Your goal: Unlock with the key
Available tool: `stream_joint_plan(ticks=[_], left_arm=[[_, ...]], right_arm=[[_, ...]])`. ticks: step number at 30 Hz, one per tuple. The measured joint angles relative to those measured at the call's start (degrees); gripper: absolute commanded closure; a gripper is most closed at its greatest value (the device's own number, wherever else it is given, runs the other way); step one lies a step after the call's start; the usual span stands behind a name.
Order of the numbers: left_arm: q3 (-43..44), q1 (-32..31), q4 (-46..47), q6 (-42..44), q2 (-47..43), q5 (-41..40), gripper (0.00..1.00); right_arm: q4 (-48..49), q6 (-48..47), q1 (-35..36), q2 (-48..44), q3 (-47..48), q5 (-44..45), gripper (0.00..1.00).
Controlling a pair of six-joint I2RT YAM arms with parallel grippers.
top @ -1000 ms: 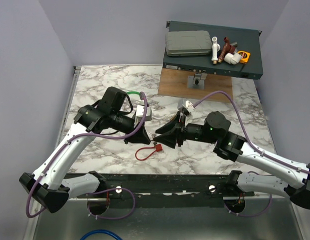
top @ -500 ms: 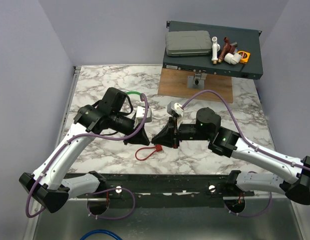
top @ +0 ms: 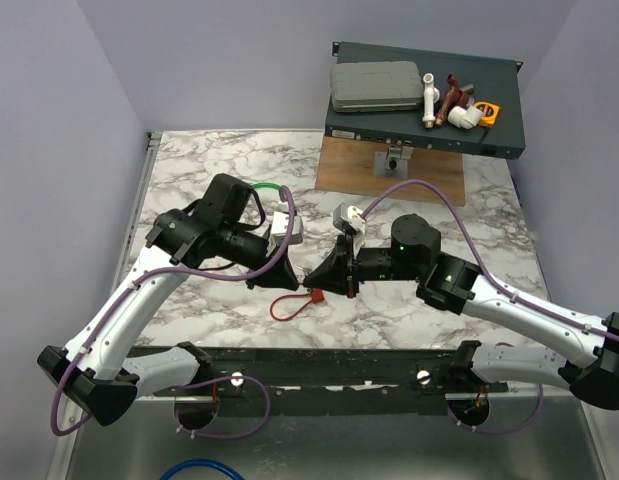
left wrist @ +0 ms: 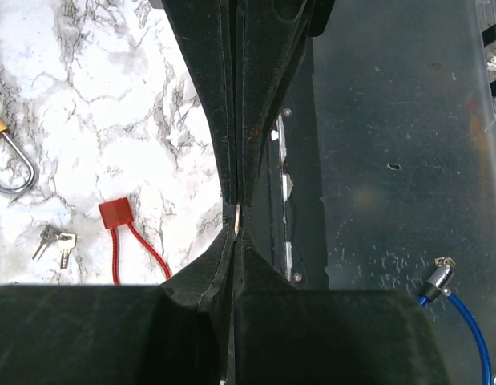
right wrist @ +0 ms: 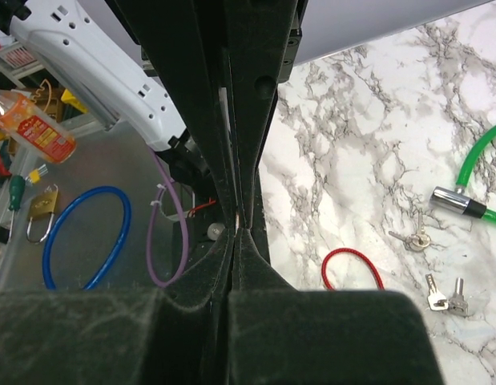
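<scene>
My left gripper and right gripper meet tip to tip well above the marble. Both are shut. A thin silver blade, the key seen edge-on, is pinched in my left gripper. The same key shows at the tips of my right gripper. Behind them on the table lies the brass padlock with its silver shackle. A red tag on a red cord loop lies flat below the grippers, held by neither.
Two small loose keys lie by the red tag. A green cable loop lies behind the left arm. A dark rack unit with parts stands at the back right. A blue cable lies in the bin below the table's front edge.
My right arm has turned a little, its fingertips still at the left gripper's, and its jaws have gone from open to shut. The left arm has stayed where it was.
</scene>
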Motion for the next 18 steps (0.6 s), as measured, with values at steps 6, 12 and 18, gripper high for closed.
stream_joint_plan(ticks=[6, 12, 18], left_arm=[[0.3, 0.0, -0.3, 0.0, 0.1, 0.0, 1.00], [0.3, 0.0, -0.7, 0.9, 0.1, 0.1, 1.00], [0.3, 0.0, -1.3, 1.5, 0.1, 0.2, 1.00]], right_arm=[[-0.7, 0.1, 0.0, 0.8, 0.4, -0.9, 0.73], [-2.3, -0.3, 0.0, 1.8, 1.2, -1.6, 0.68], [-4.3, -1.5, 0.0, 1.9, 3.1, -1.5, 0.60]])
